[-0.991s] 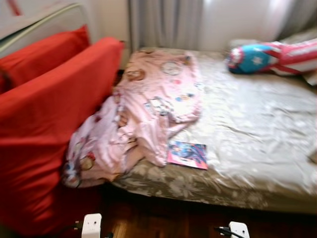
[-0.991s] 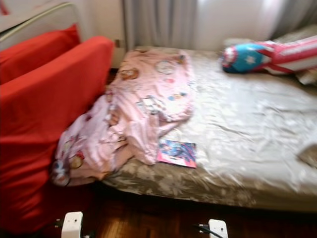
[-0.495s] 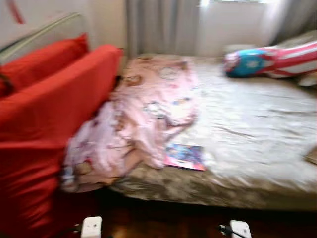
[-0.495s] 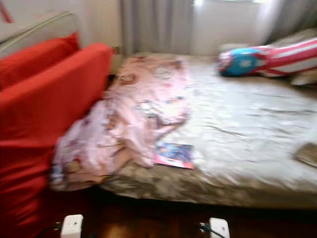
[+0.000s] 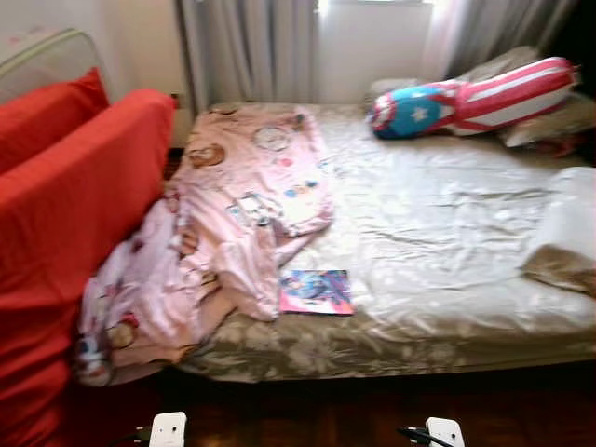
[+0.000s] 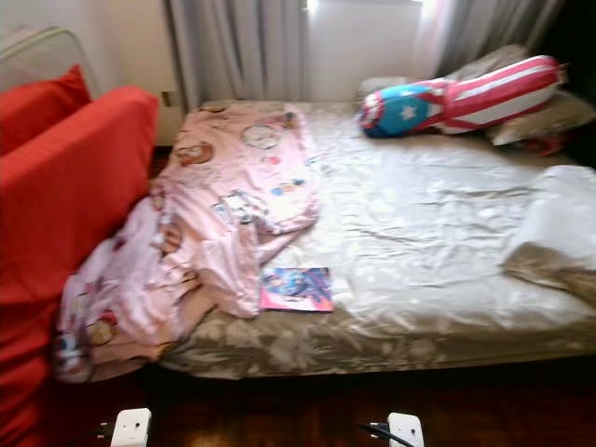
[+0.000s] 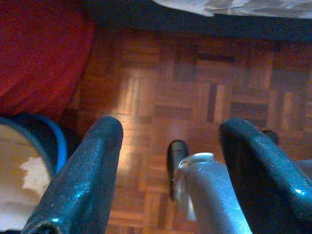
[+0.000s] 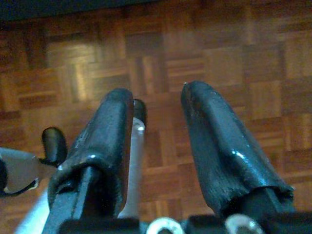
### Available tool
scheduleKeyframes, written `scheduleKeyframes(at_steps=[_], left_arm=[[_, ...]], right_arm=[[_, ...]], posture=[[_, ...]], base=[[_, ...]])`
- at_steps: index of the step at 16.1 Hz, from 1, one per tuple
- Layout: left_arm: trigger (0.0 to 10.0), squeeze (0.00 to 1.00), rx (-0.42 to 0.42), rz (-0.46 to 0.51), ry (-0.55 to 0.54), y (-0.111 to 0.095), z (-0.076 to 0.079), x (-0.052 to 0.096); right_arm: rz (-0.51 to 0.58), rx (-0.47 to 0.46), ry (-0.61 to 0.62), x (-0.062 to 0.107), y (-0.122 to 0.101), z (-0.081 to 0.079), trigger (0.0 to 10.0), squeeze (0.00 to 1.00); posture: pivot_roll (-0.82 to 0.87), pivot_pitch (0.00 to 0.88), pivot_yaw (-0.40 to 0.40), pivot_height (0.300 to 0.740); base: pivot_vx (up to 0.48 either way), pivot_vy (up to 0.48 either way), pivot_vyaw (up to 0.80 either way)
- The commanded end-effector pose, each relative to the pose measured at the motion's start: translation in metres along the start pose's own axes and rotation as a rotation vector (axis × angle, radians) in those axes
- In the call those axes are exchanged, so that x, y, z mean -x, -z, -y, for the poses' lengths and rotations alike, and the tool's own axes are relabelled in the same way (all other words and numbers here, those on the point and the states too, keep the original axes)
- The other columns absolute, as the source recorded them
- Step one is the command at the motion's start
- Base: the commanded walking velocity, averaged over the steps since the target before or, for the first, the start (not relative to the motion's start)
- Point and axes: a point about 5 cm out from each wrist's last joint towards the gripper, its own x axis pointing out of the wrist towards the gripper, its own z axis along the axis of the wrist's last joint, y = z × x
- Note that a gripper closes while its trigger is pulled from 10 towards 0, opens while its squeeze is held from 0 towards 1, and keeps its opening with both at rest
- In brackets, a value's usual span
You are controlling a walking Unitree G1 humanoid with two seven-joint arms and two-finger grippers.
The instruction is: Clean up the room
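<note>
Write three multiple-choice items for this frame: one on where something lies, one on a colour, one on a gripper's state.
1. Where does the magazine lie?
A. On the bed near its front edge, beside the pink blanket
B. On the parquet floor
C. On the red sofa

2. What colour is the sofa to the left of the bed?
A. Grey
B. Red
C. Blue

3. How does the left gripper stand?
A. Shut on the blanket
B. Shut on the magazine
C. Open, holding nothing, above the parquet floor

Key: 1 A, the magazine rests on the sheet at the blanket's edge; 2 B, its cover is plainly red; 3 C, the left wrist view shows the fingers apart with bare floor between.
</note>
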Motion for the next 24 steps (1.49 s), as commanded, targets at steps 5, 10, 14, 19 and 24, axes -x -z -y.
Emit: scheduleKeyframes(at_steps=[5, 10, 14, 19, 24], left_arm=[[10.0, 0.0, -0.05, -0.101, -0.004, 0.0572, 0.0031, 0.019], [10.0, 0.0, -0.035, -0.1, 0.0, 0.0583, 0.0033, 0.0196], [10.0, 0.0, -0.038, -0.105, 0.003, 0.0595, 0.004, 0.02], [10.0, 0.0, -0.031, -0.107, 0.01, 0.0603, 0.0057, 0.0202], [10.0, 0.0, -0.024, -0.108, 0.013, 0.0603, 0.0063, 0.0201]], right_arm=[[0.003, 0.029, -0.078, 0.0053, 0.0133, 0.0048, 10.0, 0.0], [-0.003, 0.054, -0.083, 0.0055, 0.0142, 0.0047, 10.0, 0.0], [-0.012, 0.086, -0.094, 0.0056, 0.0148, 0.005, 10.0, 0.0], [-0.007, 0.058, -0.084, 0.0061, 0.0156, 0.0064, 10.0, 0.0], [-0.007, 0.085, -0.086, 0.0059, 0.0143, 0.0069, 10.0, 0.0]], posture=[[0.14, 0.0, -0.145, 0.74], [0.15, 0.0, -0.141, 0.74], [0.15, 0.0, -0.147, 0.74], [0.14, 0.0, -0.147, 0.74], [0.13, 0.0, -0.151, 0.74]], base=[[0.0, 0.0, 0.0], [0.0, 0.0, 0.0], [0.0, 0.0, 0.0], [0.28, 0.0, 0.08], [0.317, 0.0, 0.0]])
